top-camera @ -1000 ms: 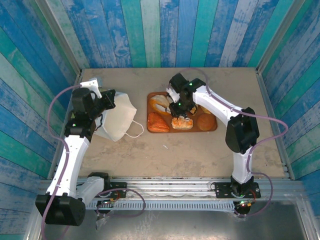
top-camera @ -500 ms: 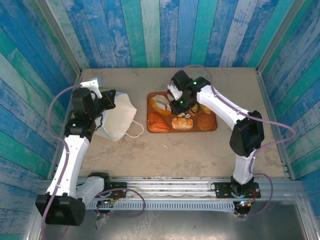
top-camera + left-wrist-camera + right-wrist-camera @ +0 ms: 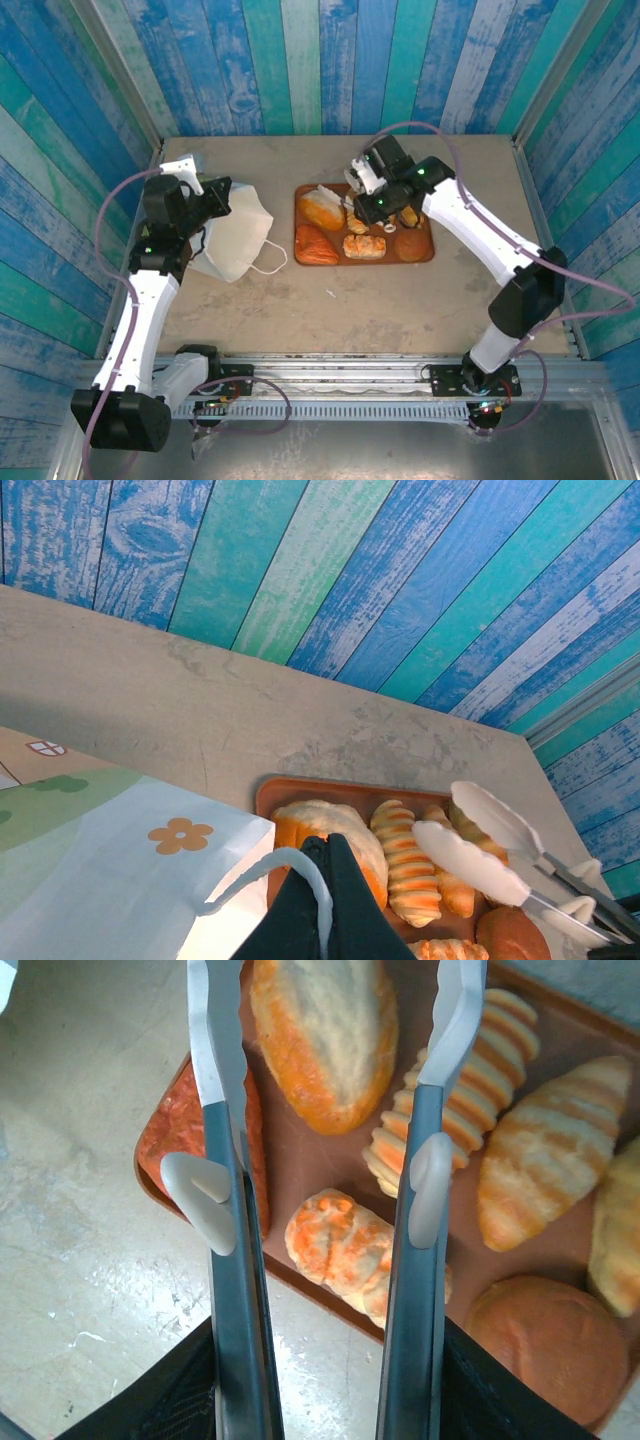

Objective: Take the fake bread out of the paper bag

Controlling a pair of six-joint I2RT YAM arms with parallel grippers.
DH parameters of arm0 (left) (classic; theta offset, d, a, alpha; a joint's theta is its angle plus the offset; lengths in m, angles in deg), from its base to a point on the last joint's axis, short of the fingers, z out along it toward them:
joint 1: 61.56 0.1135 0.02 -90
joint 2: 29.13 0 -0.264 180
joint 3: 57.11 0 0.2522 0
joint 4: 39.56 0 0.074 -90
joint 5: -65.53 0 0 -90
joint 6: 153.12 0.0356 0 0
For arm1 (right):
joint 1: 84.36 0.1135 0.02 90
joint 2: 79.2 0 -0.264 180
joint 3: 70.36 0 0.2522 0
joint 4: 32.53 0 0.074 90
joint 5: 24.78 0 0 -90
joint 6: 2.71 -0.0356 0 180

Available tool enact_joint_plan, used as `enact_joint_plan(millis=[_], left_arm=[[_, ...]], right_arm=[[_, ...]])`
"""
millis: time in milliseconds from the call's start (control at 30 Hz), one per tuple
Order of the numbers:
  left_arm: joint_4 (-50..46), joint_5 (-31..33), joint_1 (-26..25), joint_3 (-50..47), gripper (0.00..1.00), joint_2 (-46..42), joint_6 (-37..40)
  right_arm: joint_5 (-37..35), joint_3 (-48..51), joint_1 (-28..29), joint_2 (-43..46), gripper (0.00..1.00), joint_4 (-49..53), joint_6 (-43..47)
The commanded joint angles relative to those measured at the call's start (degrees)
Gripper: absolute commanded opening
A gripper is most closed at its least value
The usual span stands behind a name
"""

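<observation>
Over the tray [image 3: 320,1165], right claw [image 3: 385,198] clamped on tongs [image 3: 225,1260] above fake bread [image 3: 325,1035], left claw [image 3: 325,900] pinching handle [image 3: 270,856] of paper bag [image 3: 120,880]

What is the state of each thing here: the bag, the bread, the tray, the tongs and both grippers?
paper bag: lying on its side, one handle pinched.
fake bread: several pieces out, lying on the tray.
tray: lying flat, loaded with bread.
tongs: open, empty, over the tray.
left gripper: shut on the bag handle.
right gripper: holding the tongs.
</observation>
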Motion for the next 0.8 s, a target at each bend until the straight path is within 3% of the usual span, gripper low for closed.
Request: enact_joint_plan(millis=[0,167,400,767], left_arm=[[1.47,-0.25,-0.07,0.93,0.0,-1.64,-0.19],[2.16,0.93,-0.05,1.08,0.0,-2.93,-1.09],[1.29,0.66,-0.05,4.01,0.0,-3.03,-0.97],[0.32,0.12,-0.05,5.94,0.0,-2.95,-2.24]], right_arm=[[-3.97,2.39,-2.51,5.46,0.49,-3.24,-2.0],[-9.4,8.54,-6.97,13.27,0.49,-6.76,-4.85],[-7.71,19.83,-20.3,22.26,0.5,-10.78,-7.25],[-0.9,30.55,-40.14,22.02,0.51,-11.14,-3.96]])
